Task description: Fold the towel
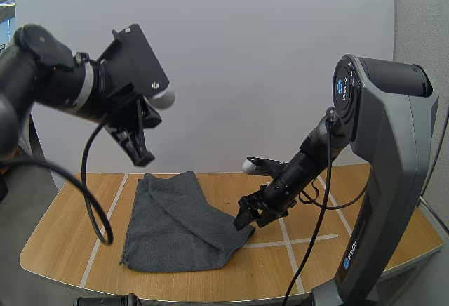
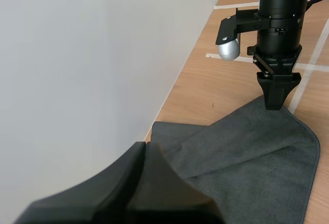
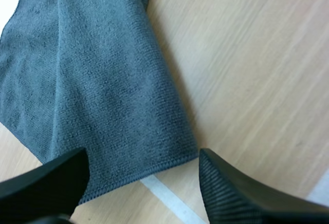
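- right pincer (image 1: pixel 245 220) stands wide, straddling the right corner of the grey towel (image 1: pixel 175 225) on the counter (image 1: pixel 63 243).
- left pincer (image 1: pixel 142 153) hangs high, closed on nothing.
- step in hand: likely gripping that corner; next, pinch the cloth, then carry it across.

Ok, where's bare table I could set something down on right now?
Best patch: bare table between the left edge of the towel and the left rim, crossed by a white tape line. A narrower strip runs along the front rim. Crowded: the towel's right edge, where the right end effector sits open.
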### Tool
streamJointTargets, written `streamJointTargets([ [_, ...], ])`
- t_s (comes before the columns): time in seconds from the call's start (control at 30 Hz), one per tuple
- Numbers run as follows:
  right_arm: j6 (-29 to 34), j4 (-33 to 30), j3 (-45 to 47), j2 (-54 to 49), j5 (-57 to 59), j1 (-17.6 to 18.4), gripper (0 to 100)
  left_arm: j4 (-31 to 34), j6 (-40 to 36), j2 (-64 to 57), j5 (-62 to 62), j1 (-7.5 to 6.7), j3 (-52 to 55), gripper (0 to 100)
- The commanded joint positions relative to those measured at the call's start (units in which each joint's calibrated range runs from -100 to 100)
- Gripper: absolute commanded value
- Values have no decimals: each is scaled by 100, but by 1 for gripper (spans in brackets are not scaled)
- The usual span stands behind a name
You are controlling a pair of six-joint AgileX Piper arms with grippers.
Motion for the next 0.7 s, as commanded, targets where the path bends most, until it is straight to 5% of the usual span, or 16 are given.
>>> streamJointTargets([
  [0.0,-65,78,18,-92,188,-34,100,-72,-35,-384,9,-13,214,0],
  [0.27,-65,115,18,-92,225,-34,100,-192,-23,-407,9,-13,214,0],
  [0.43,-123,127,18,-92,131,-34,100,104,-2566,-393,-1509,-6,214,0],
  [0.67,-210,127,18,-78,-492,-34,100,369,-3218,-726,-1186,-6,245,0],
])
